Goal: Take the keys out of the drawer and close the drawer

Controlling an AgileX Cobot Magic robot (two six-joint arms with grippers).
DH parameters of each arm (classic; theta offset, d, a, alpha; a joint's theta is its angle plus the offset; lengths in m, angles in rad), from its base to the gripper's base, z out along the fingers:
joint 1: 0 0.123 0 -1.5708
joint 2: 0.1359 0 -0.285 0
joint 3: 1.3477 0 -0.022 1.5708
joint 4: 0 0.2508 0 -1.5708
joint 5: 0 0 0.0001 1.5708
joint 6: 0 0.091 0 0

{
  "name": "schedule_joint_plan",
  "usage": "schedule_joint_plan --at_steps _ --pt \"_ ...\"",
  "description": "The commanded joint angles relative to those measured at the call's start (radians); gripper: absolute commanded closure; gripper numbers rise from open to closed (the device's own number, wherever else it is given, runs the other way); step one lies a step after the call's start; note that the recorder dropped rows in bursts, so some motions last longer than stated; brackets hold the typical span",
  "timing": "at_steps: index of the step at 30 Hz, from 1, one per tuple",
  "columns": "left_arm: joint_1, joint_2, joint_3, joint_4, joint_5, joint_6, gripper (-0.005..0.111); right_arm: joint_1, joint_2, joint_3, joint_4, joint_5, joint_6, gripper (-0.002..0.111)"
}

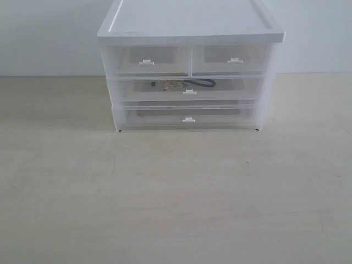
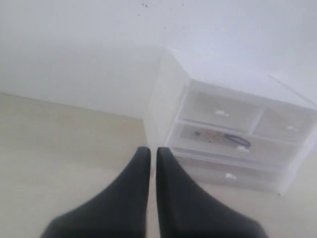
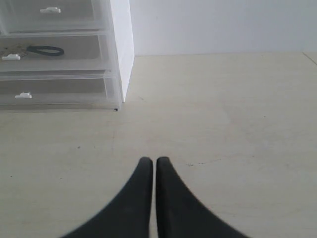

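Inside the closed middle drawer (image 1: 231,89) you can see the keys (image 1: 175,85) through its translucent front. Your left gripper (image 2: 149,150) and right gripper (image 3: 150,160) are both pinched together, holding nothing.

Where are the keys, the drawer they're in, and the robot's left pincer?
the keys (image 1: 174,86): exterior view, on the gold charms.
the drawer (image 1: 190,92): exterior view, on its white tab handle.
left pincer (image 2: 150,150): left wrist view, midway between the black fingertips.
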Motion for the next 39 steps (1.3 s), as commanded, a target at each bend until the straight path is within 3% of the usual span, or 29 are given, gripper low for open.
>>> schedule_joint_plan --at_steps 1,12,14,18,21,26,27,29,31,34,39 --pt "0.000 -0.001 -0.008 -0.025 -0.022 -0.008 0.103 -0.008 -0.005 0.000 -0.010 -0.004 -0.003 0.108" --pt "0.000 -0.001 -0.008 -0.060 -0.042 -0.021 0.103 -0.008 -0.005 0.000 -0.010 -0.004 -0.003 0.108" --pt "0.000 -0.001 -0.008 -0.136 -0.045 -0.006 0.103 -0.008 -0.005 0.000 -0.010 -0.004 -0.003 0.108" --pt "0.000 0.034 -0.018 -0.364 -0.056 0.252 0.103 -0.008 -0.005 0.000 -0.069 -0.036 -0.035 0.108" --pt "0.000 0.149 -0.064 -0.520 -0.056 0.446 0.103 -0.008 -0.005 0.000 -0.056 -0.228 -0.010 0.108" --pt "0.000 0.444 -0.241 -0.574 0.005 0.671 0.103 -0.008 -0.005 0.000 0.176 -0.664 0.312 0.108" --pt "0.000 0.532 -0.303 -0.574 0.056 0.730 0.103 -0.008 -0.005 0.000 0.180 -0.735 0.484 0.108" --pt "0.000 0.643 -0.382 -0.578 0.118 0.804 0.103 -0.008 -0.005 0.000 0.081 -0.780 0.609 0.108" --pt "0.000 0.726 -0.443 -0.580 0.155 0.842 0.103 -0.008 -0.005 -0.040 -0.130 -0.777 0.678 0.108" --pt "0.000 0.857 -0.545 -0.578 0.162 0.845 0.103 -0.006 0.028 -0.139 -0.480 -0.770 0.970 0.108" --pt "-0.002 1.062 -0.672 -0.579 0.162 0.993 0.103 -0.006 0.303 -0.277 -0.923 -0.760 1.364 0.108"
